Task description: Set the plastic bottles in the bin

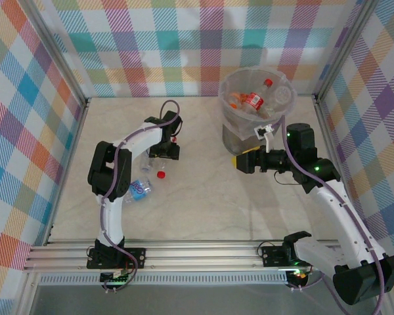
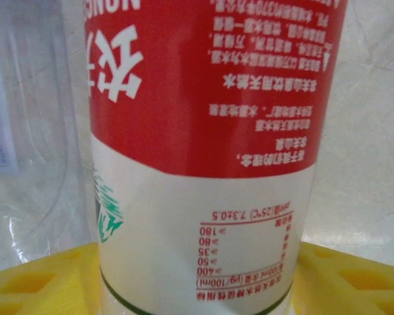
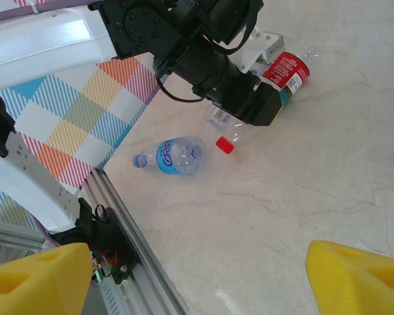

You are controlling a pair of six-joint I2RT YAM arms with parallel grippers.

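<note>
Across pale marble surface (image 3: 315,184), frame centre: left pincer (image 2: 197,279) straddling red-labelled bottle (image 2: 203,118) mid-body, grip unclear; probably light, crushable, slippery. Right pincer (image 3: 197,279) spread wide, empty.

Bright, even light; left-wrist close-up slightly soft.

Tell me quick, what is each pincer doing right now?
Left pincer: set around the red-labelled bottle; whether it grips yet cannot be told.
Right pincer: open, holding nothing.
</note>
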